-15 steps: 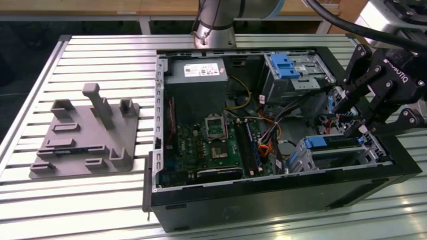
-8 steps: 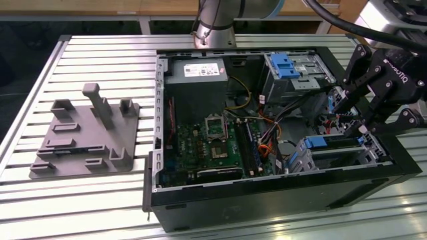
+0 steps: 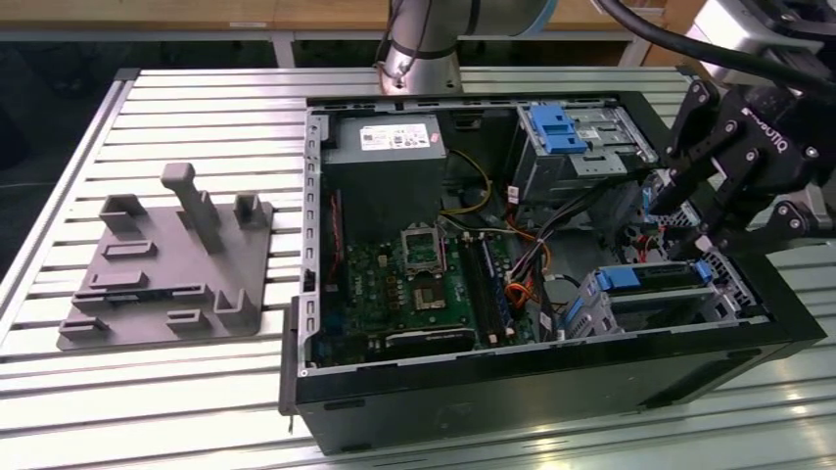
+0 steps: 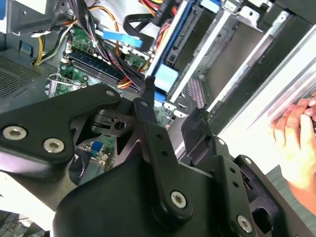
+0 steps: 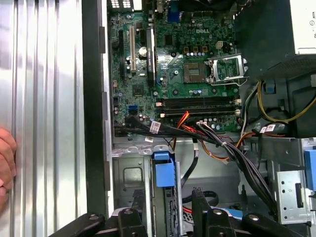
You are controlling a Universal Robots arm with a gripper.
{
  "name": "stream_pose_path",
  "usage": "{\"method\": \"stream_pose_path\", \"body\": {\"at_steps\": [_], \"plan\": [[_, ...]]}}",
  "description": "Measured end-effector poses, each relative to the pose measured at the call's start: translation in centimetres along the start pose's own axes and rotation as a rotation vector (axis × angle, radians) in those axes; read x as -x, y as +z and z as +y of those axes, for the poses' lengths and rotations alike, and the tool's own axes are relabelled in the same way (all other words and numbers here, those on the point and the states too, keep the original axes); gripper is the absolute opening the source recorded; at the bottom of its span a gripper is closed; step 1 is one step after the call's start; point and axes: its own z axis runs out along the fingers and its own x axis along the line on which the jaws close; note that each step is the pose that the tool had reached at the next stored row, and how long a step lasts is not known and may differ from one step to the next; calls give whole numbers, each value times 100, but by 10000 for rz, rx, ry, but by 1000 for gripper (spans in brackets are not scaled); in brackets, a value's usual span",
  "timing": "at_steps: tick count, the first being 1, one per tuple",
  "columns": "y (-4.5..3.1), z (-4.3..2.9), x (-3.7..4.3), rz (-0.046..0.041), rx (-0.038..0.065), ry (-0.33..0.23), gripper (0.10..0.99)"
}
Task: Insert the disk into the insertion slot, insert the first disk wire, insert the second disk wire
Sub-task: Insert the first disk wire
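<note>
In the open black computer case [image 3: 523,392], the perforated silver-grey sheet-metal insertion slot [image 5: 128,173] holds the blue-framed grey disk [image 5: 164,172]. Our black gripper [image 5: 168,193] straddles it, fingers spread, gripping nothing. We judge insertion nearly done; seating needs a straight push.

— Any print to read?
— "DELL" on the motherboard. White lettering on the housing of the claw [image 3: 699,235], a white printed label [image 3: 398,137] atop the power supply [image 3: 386,181], tiny white markings across the motherboard [image 5: 173,74].
— Numbers or signs?
— Too small to make out.
</note>
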Motion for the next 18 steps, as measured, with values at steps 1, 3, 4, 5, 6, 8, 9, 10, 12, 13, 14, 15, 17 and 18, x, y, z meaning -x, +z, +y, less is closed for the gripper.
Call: {"method": "stream_pose_path", "body": {"at_steps": [1, 3, 4, 5, 6, 8, 9, 10, 12, 13, 14, 15, 17, 18], "plan": [[2, 1, 28, 10, 0, -2, 498], [7, 5, 114, 34, -1, 0, 498], [9, 7, 159, 45, -2, 1, 498], [11, 9, 203, 57, -3, 2, 498], [15, 11, 248, 65, -3, 3, 498], [22, 16, 342, 93, -5, 5, 498], [29, 16, 373, 109, -5, 6, 498], [36, 13, 387, 133, -7, 7, 498], [41, 0, 391, 146, -91, 0, 498], [41, -3, 393, 150, -242, -17, 498], [42, -4, 393, 149, -419, -33, 498], [44, -4, 392, 150, -600, -45, 498], [46, -8, 393, 182, -864, -64, 498], [46, -16, 396, 262, -887, -64, 498]]}}
